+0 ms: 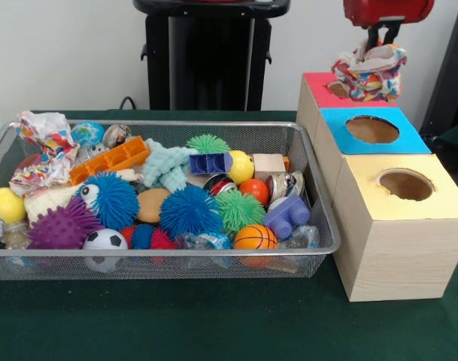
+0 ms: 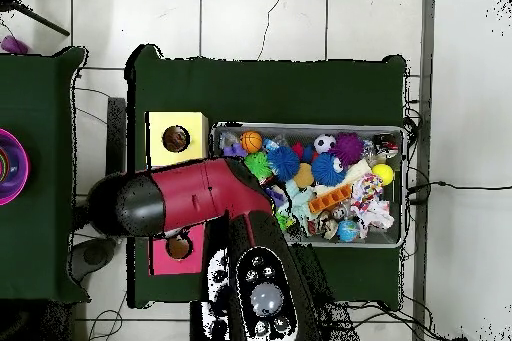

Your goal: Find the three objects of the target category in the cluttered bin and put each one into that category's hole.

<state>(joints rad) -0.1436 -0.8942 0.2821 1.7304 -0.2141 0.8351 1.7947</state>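
My gripper (image 1: 381, 43) hangs at the top right, shut on a crumpled paper wad (image 1: 370, 71) printed in red, orange and blue. It holds the wad in the air over the red-topped box (image 1: 319, 89). The yellow-topped box's hole (image 1: 406, 184) is nearest the camera, two boxes away; it also shows in the overhead view (image 2: 176, 138). More printed crumpled paper (image 1: 42, 147) lies at the left end of the wire mesh bin (image 1: 161, 254); I cannot tell whether it is one wad or two. In the overhead view the arm (image 2: 190, 197) hides the gripper.
The blue-topped box (image 1: 403, 139) stands between the red and yellow ones. The bin holds spiky rubber balls (image 1: 188, 210), a mint fuzzy toy (image 1: 167, 164), an orange block (image 1: 112, 159), small sports balls and purple bricks. The robot's pedestal (image 1: 206, 53) stands behind the bin.
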